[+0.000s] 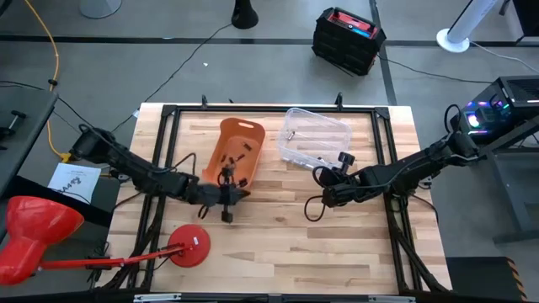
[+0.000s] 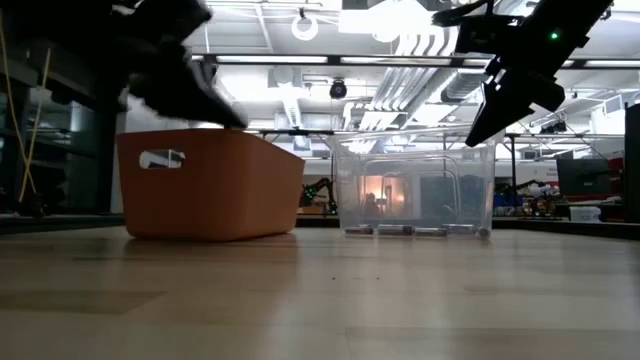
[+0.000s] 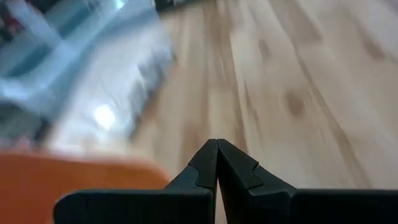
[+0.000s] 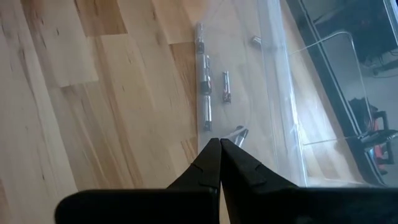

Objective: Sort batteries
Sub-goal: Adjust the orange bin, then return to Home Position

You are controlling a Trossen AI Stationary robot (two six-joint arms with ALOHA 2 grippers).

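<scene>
Left pincer (image 3: 217,163) pressed together, empty, hovering at near end of orange plastic bin (image 1: 236,151). Right pincer (image 4: 220,163) pressed together, empty, just beside clear plastic bin (image 1: 313,137). Small silvery cylindrical batteries (image 4: 205,87) lie flat in clear bin, several end-to-end along wall; dark cells in orange bin. Bench (image 1: 278,244) shows no loose cells; sorting looks near done.

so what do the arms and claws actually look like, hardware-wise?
Both arms, left arm and right arm, are dark, jointed and slim, with black cables looping near the wrists. Each claw, left claw and right claw, ends in two matte black fingers tapering to wedge tips. No markings show.
</scene>
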